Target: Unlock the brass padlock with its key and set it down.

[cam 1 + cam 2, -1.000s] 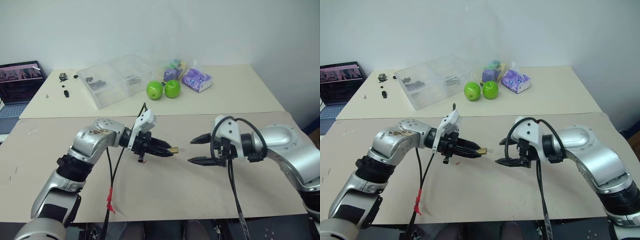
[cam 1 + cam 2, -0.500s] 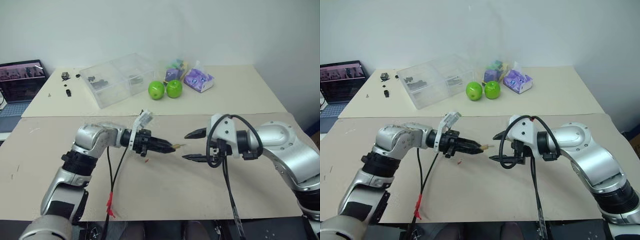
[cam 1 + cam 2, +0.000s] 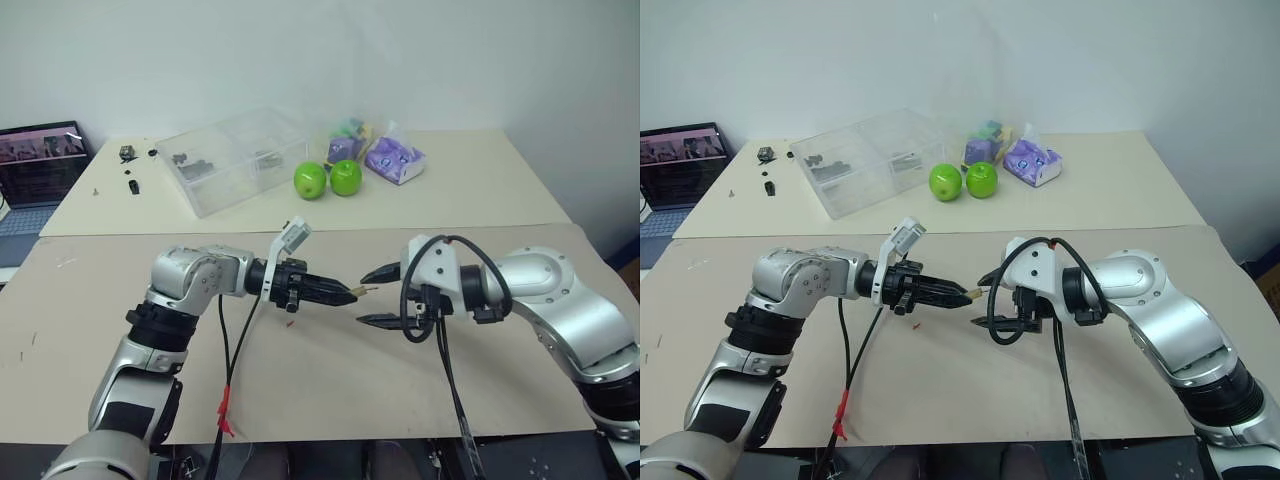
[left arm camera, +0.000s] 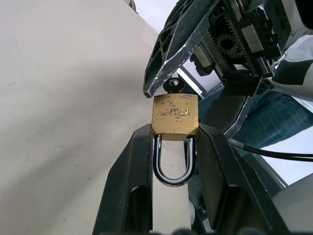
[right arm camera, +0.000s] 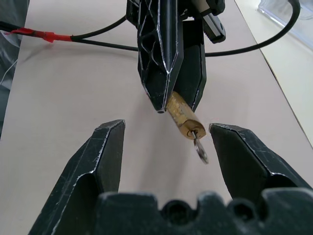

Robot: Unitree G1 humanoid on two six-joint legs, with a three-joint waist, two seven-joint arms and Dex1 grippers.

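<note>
Right tool (image 3: 367, 296) nearer the brass padlock (image 4: 175, 116)

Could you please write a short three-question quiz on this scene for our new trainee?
1. True or false: the left gripper is shut on the brass padlock.
2. Where is the key? A) on the table B) in the padlock's keyhole C) in the clear box
3. How do the right gripper's jaws stand around the key?

Key: 1 true; 2 B; 3 open, one on either side, not touching it.
</note>
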